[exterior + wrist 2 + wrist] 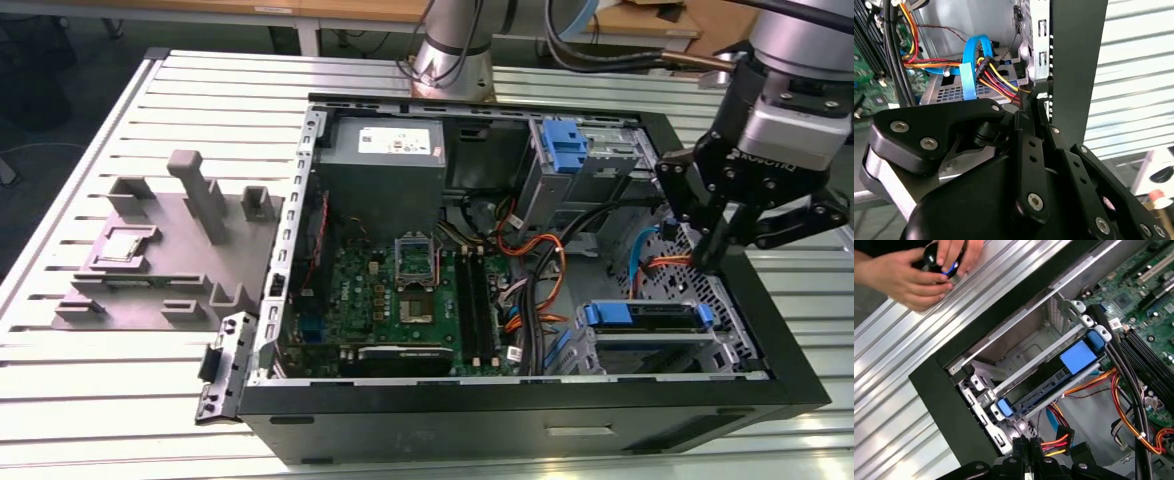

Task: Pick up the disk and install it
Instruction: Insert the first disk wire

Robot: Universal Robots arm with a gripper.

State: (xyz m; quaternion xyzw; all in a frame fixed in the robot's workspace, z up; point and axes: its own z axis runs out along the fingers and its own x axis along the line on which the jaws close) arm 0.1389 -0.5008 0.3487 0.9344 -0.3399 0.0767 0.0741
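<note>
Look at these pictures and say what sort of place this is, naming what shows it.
Probably a robotics lab or test workshop: an open computer case lies on a slotted aluminium table, a robot arm's gripper reaches into it, and a grey fixture block sits beside it.

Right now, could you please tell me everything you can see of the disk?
The disk stands on edge in a slot of the metal drive cage, inside the open computer case, towards the exterior view's right. It looks like a slim dark slab in a blue plastic carrier. The first wrist view shows a broad blue tab at one end and a smaller blue clip at the other. Grey cage rails run along both of its sides. Its label is hidden.
</note>
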